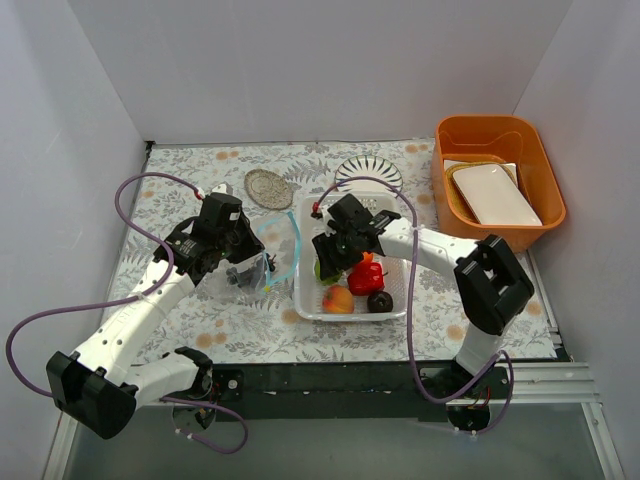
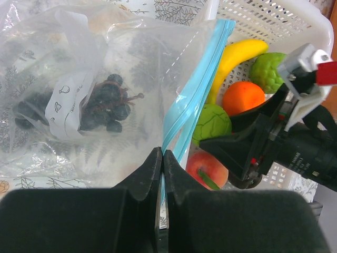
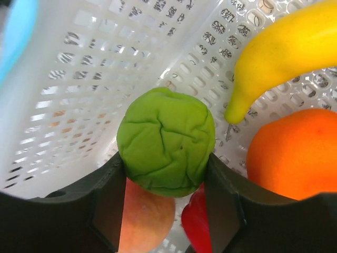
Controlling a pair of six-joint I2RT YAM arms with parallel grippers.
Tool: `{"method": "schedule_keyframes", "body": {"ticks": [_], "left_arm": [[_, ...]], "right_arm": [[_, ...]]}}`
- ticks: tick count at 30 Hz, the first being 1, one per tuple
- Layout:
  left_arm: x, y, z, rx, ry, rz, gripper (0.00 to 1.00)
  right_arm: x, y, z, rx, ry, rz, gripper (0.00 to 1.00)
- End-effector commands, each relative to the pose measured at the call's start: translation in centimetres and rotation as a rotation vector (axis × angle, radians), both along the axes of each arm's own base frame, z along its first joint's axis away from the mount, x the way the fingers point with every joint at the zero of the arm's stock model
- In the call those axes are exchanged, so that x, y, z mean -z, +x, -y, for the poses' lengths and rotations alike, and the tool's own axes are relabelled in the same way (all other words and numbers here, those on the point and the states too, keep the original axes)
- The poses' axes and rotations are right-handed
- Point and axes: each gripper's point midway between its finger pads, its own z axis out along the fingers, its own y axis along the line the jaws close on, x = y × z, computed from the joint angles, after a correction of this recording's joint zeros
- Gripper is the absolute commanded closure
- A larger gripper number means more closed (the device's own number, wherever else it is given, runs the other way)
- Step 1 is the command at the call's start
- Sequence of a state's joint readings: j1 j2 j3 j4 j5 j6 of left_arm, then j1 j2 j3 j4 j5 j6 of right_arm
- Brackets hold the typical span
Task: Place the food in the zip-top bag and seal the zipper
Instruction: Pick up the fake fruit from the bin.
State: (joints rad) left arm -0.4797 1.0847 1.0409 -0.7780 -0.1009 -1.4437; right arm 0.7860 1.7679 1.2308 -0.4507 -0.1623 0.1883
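The clear zip-top bag (image 2: 79, 63) lies left of the white basket (image 1: 400, 300), and the dark grapes (image 2: 105, 103) are inside it. My left gripper (image 2: 162, 155) is shut on the bag's mouth, pinching the blue-green zipper (image 2: 195, 89). Reaching into the basket, my right gripper (image 3: 166, 168) is shut on a green ball (image 3: 166, 139), with a pad touching each side. Around it lie the banana (image 3: 284, 52), orange (image 3: 295, 153), peach (image 3: 145, 216) and red pepper (image 3: 195, 221). A second, bumpy green ball (image 2: 268, 71) sits by the banana. A dark brown ball (image 1: 380, 301) rests at the basket's near end.
An orange bin (image 1: 545, 215) holding a white dish stands at the far right. A white plate with a striped rim and a round patterned coaster (image 1: 268, 187) lie behind the basket. White walls close in on three sides.
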Motion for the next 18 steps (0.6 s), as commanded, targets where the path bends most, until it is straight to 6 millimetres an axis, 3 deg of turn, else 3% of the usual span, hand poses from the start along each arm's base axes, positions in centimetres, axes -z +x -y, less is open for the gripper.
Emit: {"method": "schedule_keyframes", "body": {"ticks": [1, 4, 18], "left_arm": [[-1.2, -0.1, -0.1, 0.008, -0.016, 0.035, 1.00], [-1.1, 0.0, 0.0, 0.014, -0.013, 0.034, 1.00], [-1.3, 0.0, 0.7, 0.048, -0.034, 0.037, 1.00]], "right_arm": [[-4.9, 0.4, -1.3, 0.011, 0.137, 0.081, 0.66], [-6.4, 0.4, -1.5, 0.032, 0.171, 0.087, 0.67], [-17.0, 0.0, -2.4, 0.120, 0.459, 0.195, 0.68]]}}
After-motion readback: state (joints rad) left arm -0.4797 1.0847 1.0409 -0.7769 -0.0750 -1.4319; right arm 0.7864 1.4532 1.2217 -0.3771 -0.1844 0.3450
